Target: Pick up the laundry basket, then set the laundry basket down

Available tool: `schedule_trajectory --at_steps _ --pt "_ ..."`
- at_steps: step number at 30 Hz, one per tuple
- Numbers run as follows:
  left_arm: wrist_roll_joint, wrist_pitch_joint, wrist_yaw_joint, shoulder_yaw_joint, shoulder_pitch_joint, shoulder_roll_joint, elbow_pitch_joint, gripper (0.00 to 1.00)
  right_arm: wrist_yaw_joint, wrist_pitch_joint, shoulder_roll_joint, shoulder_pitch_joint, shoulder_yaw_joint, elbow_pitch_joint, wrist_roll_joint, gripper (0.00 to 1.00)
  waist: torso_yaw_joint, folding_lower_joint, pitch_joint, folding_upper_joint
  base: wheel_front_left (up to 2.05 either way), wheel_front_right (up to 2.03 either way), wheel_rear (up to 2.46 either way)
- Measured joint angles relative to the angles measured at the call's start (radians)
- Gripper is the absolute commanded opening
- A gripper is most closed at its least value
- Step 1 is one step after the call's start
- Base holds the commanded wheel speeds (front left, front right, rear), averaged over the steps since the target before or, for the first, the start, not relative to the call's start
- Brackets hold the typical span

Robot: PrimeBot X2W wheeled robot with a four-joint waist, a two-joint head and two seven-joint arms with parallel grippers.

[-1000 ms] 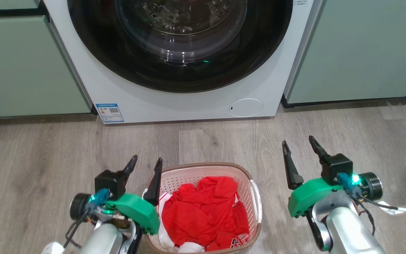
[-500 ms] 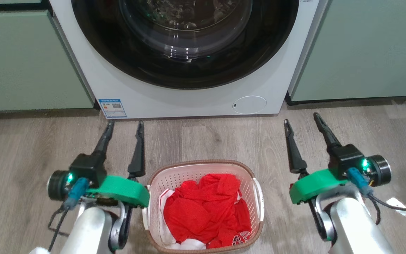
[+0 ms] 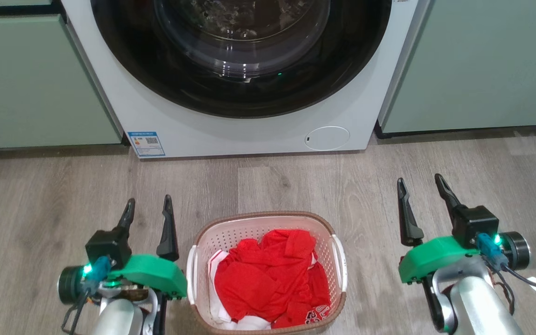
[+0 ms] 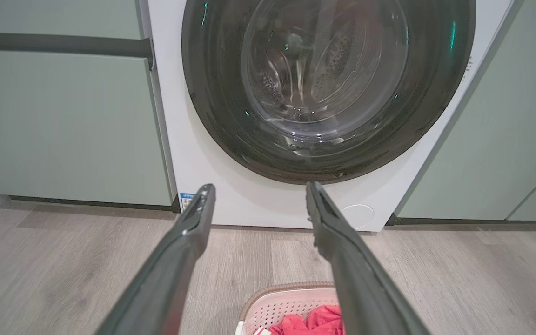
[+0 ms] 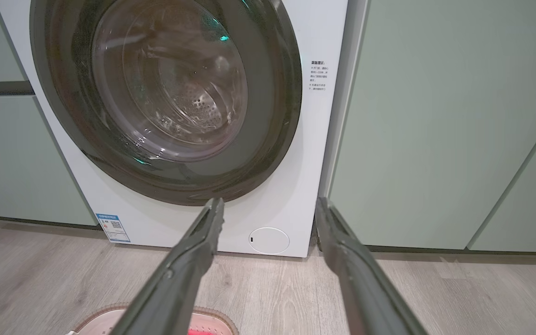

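The laundry basket [image 3: 268,223] rests on the wood floor in front of the washing machine, pink with a brown rim and white side handles, holding red clothes [image 3: 270,279]. Its far rim also shows in the left wrist view [image 4: 286,293] and the right wrist view [image 5: 110,314]. My left gripper [image 3: 149,211] stands open just left of the basket, apart from its handle. My right gripper [image 3: 421,190] is open well to the right of the basket. Both hold nothing, as the left wrist view [image 4: 256,200] and right wrist view [image 5: 268,211] confirm.
The white washing machine [image 3: 240,125] with its dark round door stands straight ahead. Pale green cabinets [image 3: 35,83] flank it on both sides. Bare wood floor [image 3: 277,181] lies between the basket and the machine.
Both grippers have drawn back toward me and lower in the head view over the last half second. The left one, which stood against the basket's left side a second ago, is now clear of it.
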Motion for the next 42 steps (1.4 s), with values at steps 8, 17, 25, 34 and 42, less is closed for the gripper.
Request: schedule_trajectory --at_steps 8,17,25,34,42 --pt "-0.009 0.000 0.009 0.010 0.005 -0.001 0.016 1.00 0.000 0.000 0.000 0.000 -0.002 0.008 0.000 1.00 -0.007 0.0000 -0.003 0.0000 0.00 0.00 0.00" --pt "-0.009 0.000 0.013 0.022 0.009 -0.001 0.021 1.00 0.000 0.000 0.000 0.000 -0.003 0.010 0.000 1.00 -0.003 0.0000 -0.001 0.0000 0.00 0.00 0.00" --pt "-0.009 0.000 0.015 0.023 0.009 -0.001 0.023 1.00 0.000 0.000 0.000 0.000 -0.004 0.010 0.007 1.00 0.001 0.0000 0.000 0.0000 0.00 0.00 0.00" --pt "-0.009 0.000 0.016 0.024 0.009 -0.001 0.035 1.00 0.000 0.000 0.000 0.000 -0.010 0.010 0.006 1.00 0.004 0.0000 0.007 0.0000 0.00 0.00 0.00" --pt "-0.009 0.000 0.018 0.022 0.006 -0.001 0.041 1.00 0.000 0.000 0.000 -0.003 -0.017 0.009 0.006 1.00 0.004 0.0000 0.031 0.0000 0.00 0.00 0.00"
